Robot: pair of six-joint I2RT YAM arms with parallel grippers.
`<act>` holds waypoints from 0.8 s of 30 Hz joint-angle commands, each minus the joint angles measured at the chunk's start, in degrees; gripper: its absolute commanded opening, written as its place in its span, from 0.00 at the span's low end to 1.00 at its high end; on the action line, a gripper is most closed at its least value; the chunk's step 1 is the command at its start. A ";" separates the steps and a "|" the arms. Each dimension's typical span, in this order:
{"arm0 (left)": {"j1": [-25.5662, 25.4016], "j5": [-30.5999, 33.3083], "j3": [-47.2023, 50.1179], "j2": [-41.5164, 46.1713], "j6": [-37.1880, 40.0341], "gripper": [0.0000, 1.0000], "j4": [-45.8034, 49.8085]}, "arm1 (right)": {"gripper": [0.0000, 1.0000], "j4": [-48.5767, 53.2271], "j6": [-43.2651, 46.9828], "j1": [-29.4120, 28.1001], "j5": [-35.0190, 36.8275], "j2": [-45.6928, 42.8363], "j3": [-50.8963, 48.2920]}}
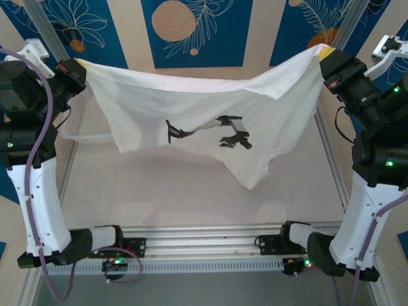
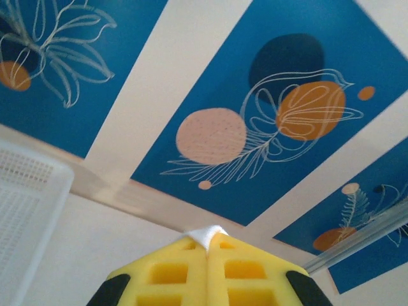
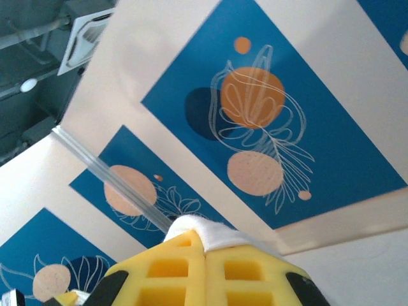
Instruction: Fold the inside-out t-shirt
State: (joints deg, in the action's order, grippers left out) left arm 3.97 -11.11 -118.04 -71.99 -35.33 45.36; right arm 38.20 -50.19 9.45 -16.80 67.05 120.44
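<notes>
White, thin, wrinkly cloth is hanging in the air above the table (image 1: 191, 204): the inside-out t-shirt (image 1: 204, 108) is stretching between the two arms and sagging in the middle, its lower edge dangling over the surface. The left claw (image 1: 79, 69) is pinching one top corner with its jaws fully closed, and the right claw (image 1: 324, 58) is pinching the other the same way. In each wrist view a small fold of white fabric is poking out between yellow, grid-moulded fingers (image 2: 172, 274) pressed together. A white plastic mesh basket (image 1: 86, 127) is sitting at the left, behind the shirt, its contents hidden. A dark marking (image 1: 223, 134) is showing near the shirt's centre.
</notes>
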 commanded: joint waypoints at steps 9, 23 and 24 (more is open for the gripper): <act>0.84 -1.68 -11.66 -1.22 1.55 0.00 -4.28 | 0.00 -6.10 2.92 0.39 0.08 4.82 14.06; 0.80 -3.56 -11.90 -18.90 1.07 0.00 -16.52 | 0.00 -20.65 -0.96 1.71 3.67 38.66 41.61; 0.79 -3.39 -13.62 -20.13 0.94 0.00 -15.89 | 0.00 -23.08 -2.76 2.17 5.00 39.42 41.69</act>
State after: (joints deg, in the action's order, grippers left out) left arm 4.01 -13.37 -128.77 -91.53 -34.11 34.39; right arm 23.64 -49.71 10.20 -16.38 105.47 158.63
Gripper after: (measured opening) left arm 0.044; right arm 0.064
